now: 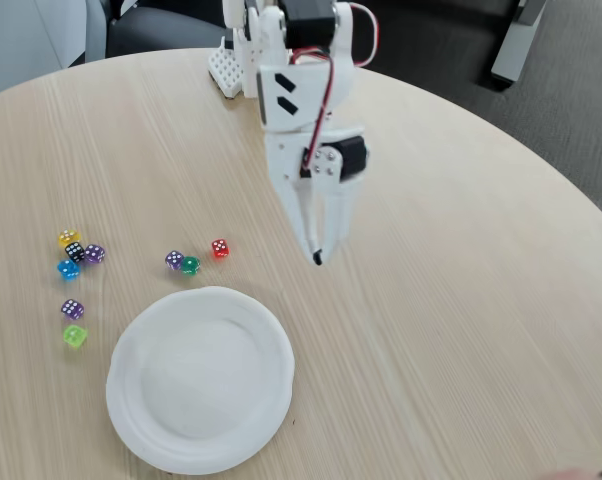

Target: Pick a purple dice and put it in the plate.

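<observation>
Three purple dice lie on the round wooden table: one [174, 260] beside a green die, one [94, 253] in the left cluster, one [72, 309] lower left. The white paper plate [141, 420] sits at the front, with nothing in it. My white gripper [317, 256] hangs over the table right of the dice, fingers pointing down and closed together, holding nothing. It is well clear of the plate and of every die.
Other dice lie near the purple ones: red [220, 248], green [190, 265], yellow [69, 238], black [75, 251], blue [68, 268], lime [74, 335]. The arm's base [231, 65] stands at the table's far edge. Bare tabletop spreads to the right.
</observation>
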Available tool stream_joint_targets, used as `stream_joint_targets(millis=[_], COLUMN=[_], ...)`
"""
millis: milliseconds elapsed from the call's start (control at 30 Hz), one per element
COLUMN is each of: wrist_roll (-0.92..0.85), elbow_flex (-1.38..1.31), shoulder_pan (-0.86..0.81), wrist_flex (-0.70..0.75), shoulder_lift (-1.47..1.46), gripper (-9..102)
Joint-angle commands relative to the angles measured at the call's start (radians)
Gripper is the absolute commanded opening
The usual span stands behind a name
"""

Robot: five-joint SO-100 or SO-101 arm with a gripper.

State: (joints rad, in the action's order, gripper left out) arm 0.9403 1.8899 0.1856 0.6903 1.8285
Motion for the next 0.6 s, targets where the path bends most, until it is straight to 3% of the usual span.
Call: stream_joint_targets(millis=[0, 233, 567], wrist_roll=[-0.031, -0.064, -0.201], elbow_flex=[-0.018, 0.075, 0.087], shoulder_pan=[-0.011, -0.252, -0.557], wrist_flex=[0.008, 0.129, 0.133], shoulder_lift=[0.009, 0.002, 0.002], gripper=[0, 0, 1])
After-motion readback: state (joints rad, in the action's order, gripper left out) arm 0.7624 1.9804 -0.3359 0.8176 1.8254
